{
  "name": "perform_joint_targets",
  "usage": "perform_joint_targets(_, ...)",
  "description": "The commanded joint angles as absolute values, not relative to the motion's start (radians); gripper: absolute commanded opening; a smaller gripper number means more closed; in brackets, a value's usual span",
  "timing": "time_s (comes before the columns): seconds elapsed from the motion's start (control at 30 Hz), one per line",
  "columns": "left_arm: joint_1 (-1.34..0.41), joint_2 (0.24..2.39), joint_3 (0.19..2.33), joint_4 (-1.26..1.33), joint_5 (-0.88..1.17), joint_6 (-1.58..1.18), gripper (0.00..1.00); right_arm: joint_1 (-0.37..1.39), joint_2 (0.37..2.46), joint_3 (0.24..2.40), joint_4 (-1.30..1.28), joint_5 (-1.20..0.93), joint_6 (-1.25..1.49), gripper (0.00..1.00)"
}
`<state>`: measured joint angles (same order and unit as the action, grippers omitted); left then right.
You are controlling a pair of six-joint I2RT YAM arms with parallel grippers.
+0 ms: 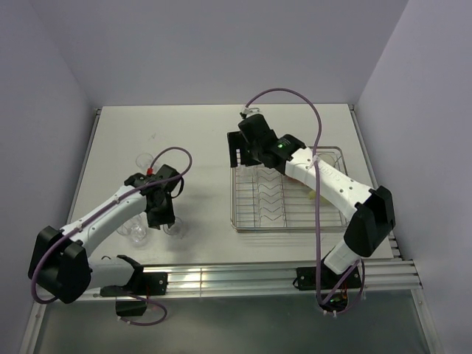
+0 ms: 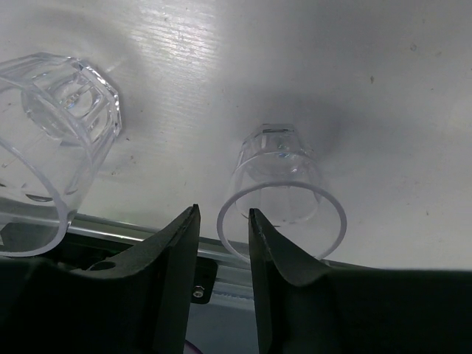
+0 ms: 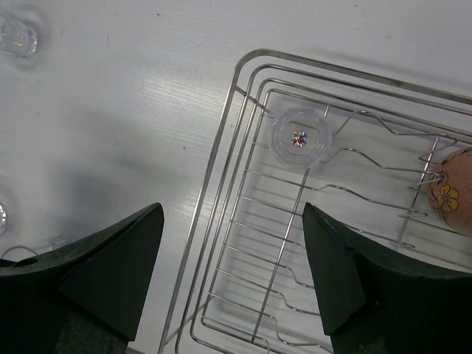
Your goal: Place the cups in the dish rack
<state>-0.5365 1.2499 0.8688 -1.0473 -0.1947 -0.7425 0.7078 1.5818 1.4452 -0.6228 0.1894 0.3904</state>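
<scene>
Pink mug (image 3: 451, 193) cut by frame edge; faceted tumbler (image 2: 51, 140) likewise.

Chrome wire dish rack (image 1: 265, 203) held a clear tumbler (image 3: 301, 138) and a pink flowered mug (image 3: 451, 190); a faceted tumbler (image 2: 55, 140) and a round tumbler (image 2: 280, 188) rested on the counter (image 2: 383, 88).

1. Soft, even light from above; my table (image 1: 192, 140) shows bright white.
2. Glare streaks the near rail (image 1: 184, 279).
3. My left fingers (image 2: 166, 287) sit dark and blurred; grey shadow pools behind the tumbler (image 2: 280, 195).
</scene>
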Motion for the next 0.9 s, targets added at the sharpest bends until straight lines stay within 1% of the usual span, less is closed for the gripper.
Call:
perform_joint_targets(0.0,-0.522,1.261,0.888,-1.011,-0.160,-0.706,0.38,0.715,1.525,1.427,-0.578,0.195,0.374,0.84)
perform_joint_targets(0.2,-0.497,1.282,0.879,-0.986,-0.103,-0.677,0.34,0.715,1.505,1.416,-0.577,0.202,0.371,0.84)
perform_joint_targets(0.3,-0.494,1.293,0.876,-0.979,-0.092,-0.670,0.30,0.716,1.500,1.413,-0.575,0.204,0.370,0.84)
perform_joint_targets(0.4,-0.494,1.302,0.867,-0.962,-0.058,-0.661,0.21,0.716,1.500,1.411,-0.575,0.206,0.371,0.84)
perform_joint_targets(0.43,-0.492,1.304,0.865,-0.957,-0.042,-0.658,0.12,0.715,1.502,1.411,-0.577,0.206,0.371,0.84)
perform_joint_targets(0.53,-0.494,1.307,0.873,-0.948,-0.032,-0.646,0.00,0.716,1.500,1.413,-0.578,0.210,0.371,0.84)
perform_joint_targets(0.67,-0.491,1.290,0.917,-0.928,-0.009,-0.629,0.00,0.716,1.499,1.416,-0.584,0.224,0.373,0.84)
perform_joint_targets(0.87,-0.469,1.284,1.174,-0.920,0.038,-0.581,0.00,0.715,1.470,1.434,-0.610,0.278,0.385,0.84)
